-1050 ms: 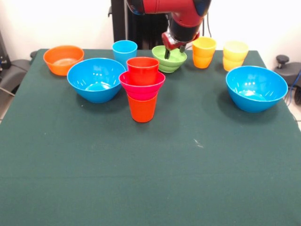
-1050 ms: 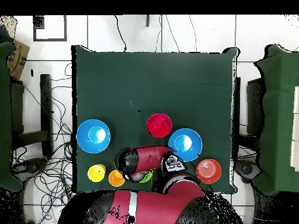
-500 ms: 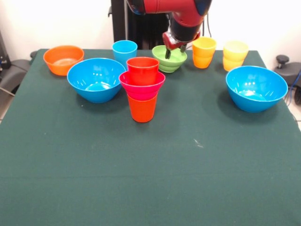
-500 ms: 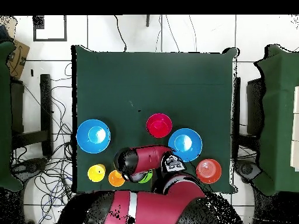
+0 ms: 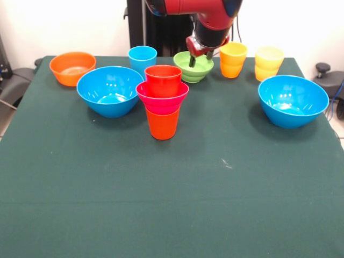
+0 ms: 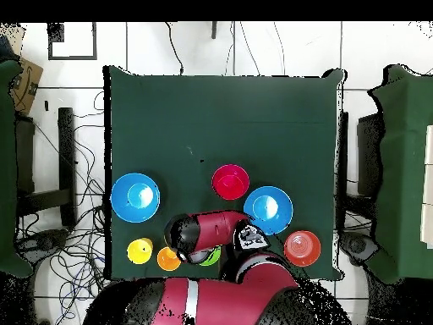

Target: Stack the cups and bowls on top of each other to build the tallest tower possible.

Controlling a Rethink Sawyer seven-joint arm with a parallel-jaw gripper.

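The gripper (image 5: 199, 58) hangs at the green bowl (image 5: 193, 67) at the back of the table (image 5: 172, 204). One dark finger reaches down inside the bowl near its rim, and a second seems to sit by the far rim, so the fingers look spread over the bowl's wall, not yet pinching it; this is hard to be sure of.

The tower (image 5: 162, 101) stands near the table's middle: an orange cup at the bottom, a pink bowl on it, a red cup in that. It is narrow at the base, so a bowl set down off-centre, or a knock from the arm, could tip it. A grip on only one thin wall could also let the green bowl tilt or slip during a lift.

From overhead the arm (image 6: 211, 233) covers the gripper and most of the green bowl, so their contact cannot be checked there.
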